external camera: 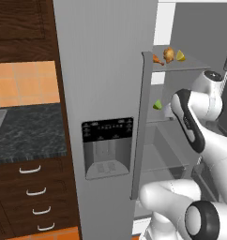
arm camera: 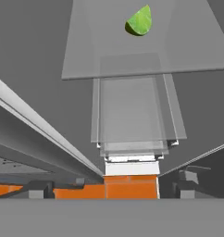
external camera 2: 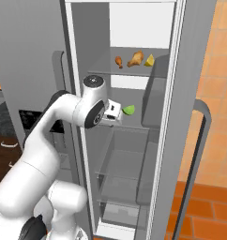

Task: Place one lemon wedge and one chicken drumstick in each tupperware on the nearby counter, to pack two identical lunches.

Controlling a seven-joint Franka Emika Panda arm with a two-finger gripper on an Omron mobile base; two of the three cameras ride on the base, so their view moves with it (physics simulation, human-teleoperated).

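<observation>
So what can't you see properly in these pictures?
- The fingers: in both base views the robot's own wrist covers them; in the hand view just the dark tips, open.
- Green lemon wedge: in the left base view it is too small for detail.
- Chicken drumsticks: too small for detail.
- Counter: cut off by the left base view's edge.

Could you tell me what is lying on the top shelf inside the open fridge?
On the top shelf lie two chicken drumsticks and a yellow lemon wedge. The shelf's right end is hidden behind the door frame.
</observation>
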